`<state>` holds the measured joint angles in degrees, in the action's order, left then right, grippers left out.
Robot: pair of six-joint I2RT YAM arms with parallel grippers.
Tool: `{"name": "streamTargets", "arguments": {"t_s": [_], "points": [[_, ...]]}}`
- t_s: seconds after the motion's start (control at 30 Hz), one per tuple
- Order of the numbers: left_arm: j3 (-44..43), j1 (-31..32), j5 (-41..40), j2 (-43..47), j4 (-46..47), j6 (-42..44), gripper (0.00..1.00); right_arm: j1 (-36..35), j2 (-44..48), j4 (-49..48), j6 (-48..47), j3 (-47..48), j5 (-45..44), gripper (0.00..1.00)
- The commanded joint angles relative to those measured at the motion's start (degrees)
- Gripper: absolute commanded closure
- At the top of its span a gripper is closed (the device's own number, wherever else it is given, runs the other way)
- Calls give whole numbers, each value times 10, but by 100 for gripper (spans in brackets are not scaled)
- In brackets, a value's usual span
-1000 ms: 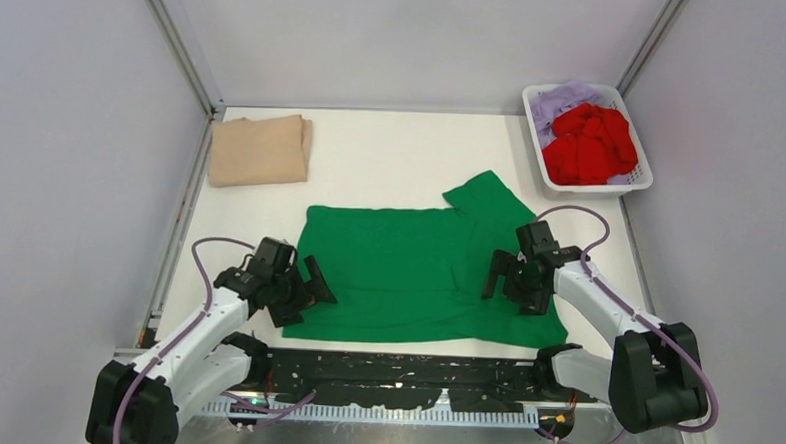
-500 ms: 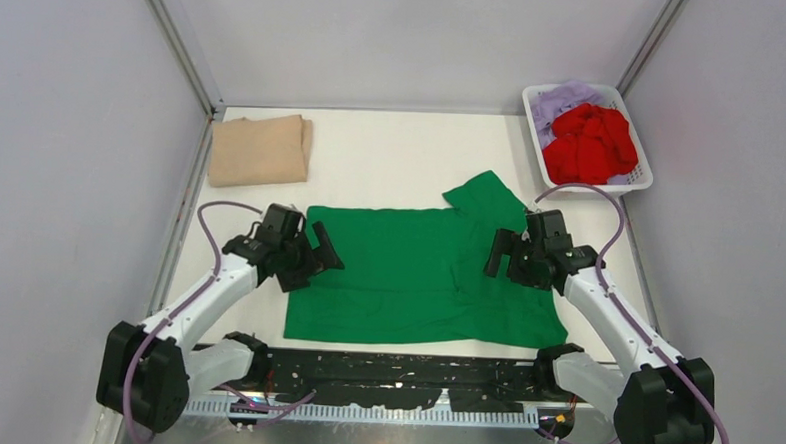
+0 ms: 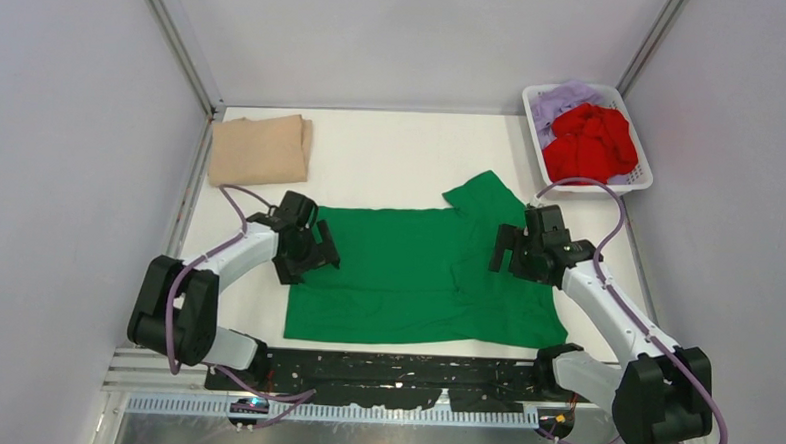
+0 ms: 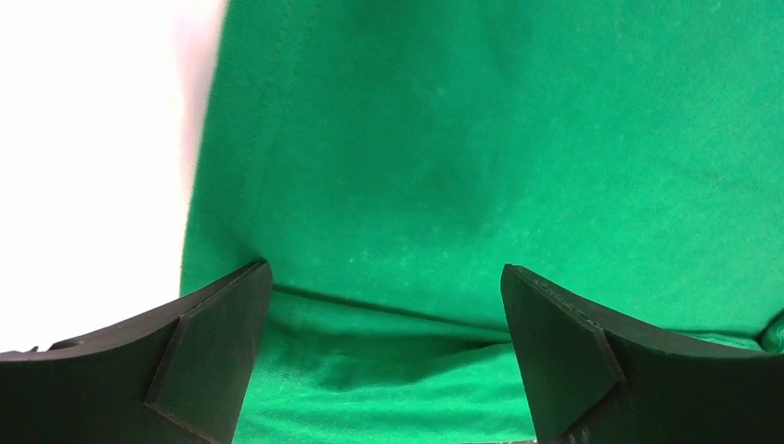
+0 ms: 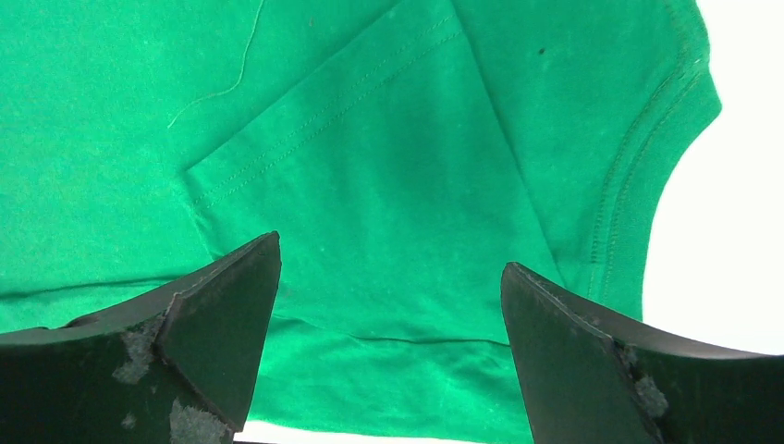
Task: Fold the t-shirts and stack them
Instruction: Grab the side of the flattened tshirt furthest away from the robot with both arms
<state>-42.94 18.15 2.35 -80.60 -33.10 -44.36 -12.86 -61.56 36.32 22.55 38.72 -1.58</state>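
Observation:
The green t-shirt (image 3: 407,273) lies spread on the white table, one sleeve (image 3: 485,198) sticking out at the far right. My left gripper (image 3: 318,251) is open and empty over its left edge; the left wrist view shows green cloth (image 4: 481,157) with a fold between the fingers (image 4: 213,342). My right gripper (image 3: 505,255) is open and empty over the shirt's right part; the right wrist view shows a folded sleeve (image 5: 388,176) and collar edge. The tan t-shirt (image 3: 258,149) lies folded at the far left. The red t-shirt (image 3: 591,143) and lavender t-shirt (image 3: 558,97) lie crumpled in the basket.
A white slotted basket (image 3: 639,183) stands at the far right corner. Grey walls close in the table on three sides. A black perforated rail (image 3: 402,375) runs along the near edge between the arm bases.
Both arms have moved away from the near edge toward the far side. The left gripper went from the shirt's near left corner to its upper left edge. The right gripper rose to mid-shirt.

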Motion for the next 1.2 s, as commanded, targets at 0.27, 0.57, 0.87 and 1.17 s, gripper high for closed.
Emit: {"name": "streamTargets", "arguments": {"t_s": [0.27, 0.57, 0.87, 1.17], "points": [[-150, -28, -66, -8, -30, 53, 0, 3, -9, -68, -20, 69, -24, 5], [-332, -94, -12, -204, -23, 91, 1, 3, -44, -138, -32, 92, -18, 5], [-446, -101, 26, -350, -52, 102, 9, 5, -68, -148, -35, 98, -24, 5], [-413, -98, 44, -358, -43, 78, 35, 5, -76, -147, -36, 97, -32, 4]]}}
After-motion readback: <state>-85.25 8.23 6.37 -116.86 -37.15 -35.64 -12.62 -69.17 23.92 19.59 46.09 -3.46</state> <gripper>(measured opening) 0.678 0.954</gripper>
